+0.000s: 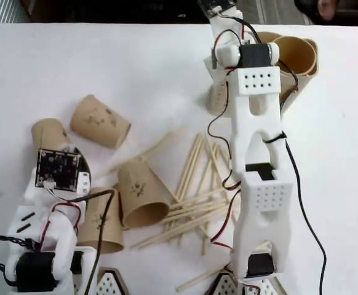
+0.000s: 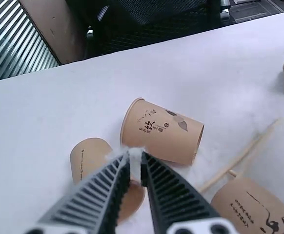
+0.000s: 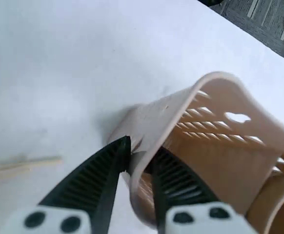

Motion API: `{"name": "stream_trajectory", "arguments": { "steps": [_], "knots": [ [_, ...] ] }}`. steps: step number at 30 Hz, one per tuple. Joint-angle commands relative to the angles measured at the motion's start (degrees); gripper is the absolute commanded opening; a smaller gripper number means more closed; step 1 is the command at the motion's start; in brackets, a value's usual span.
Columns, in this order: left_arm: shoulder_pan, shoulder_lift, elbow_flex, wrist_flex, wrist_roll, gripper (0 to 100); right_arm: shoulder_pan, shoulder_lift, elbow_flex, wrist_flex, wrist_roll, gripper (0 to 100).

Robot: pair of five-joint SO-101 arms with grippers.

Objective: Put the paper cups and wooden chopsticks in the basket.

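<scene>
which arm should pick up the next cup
Probably left: the left tool hangs just over a lying cup, with another cup beside it. The right tool is clamped on the basket wall, away from the cups.

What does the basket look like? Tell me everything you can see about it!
The basket looks like beige plastic, with a smooth curvy rim and rows of slots in its walls. It sits near the far side of the white table. The right end effector pinches one wall, with one finger inside and one outside. A paper cup sits inside it.
</scene>
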Motion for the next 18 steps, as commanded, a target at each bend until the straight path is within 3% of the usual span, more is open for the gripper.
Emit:
{"name": "stream_trajectory", "arguments": {
  "steps": [1,11,18],
  "knots": [
    [0.7,0.5,-0.5,-0.2,-0.5,6,-3.7,-1.7,-7.3,4.1,1.4,1.9],
    [0.7,0.5,-0.6,-0.4,-0.5,6,-9.9,0.8,-9.7,5.9,0.8,1.9],
    [0.7,0.5,-0.6,-1.5,-0.5,6,-12.1,2.9,-9.6,2.1,-4.7,1.9]
  ]
}}
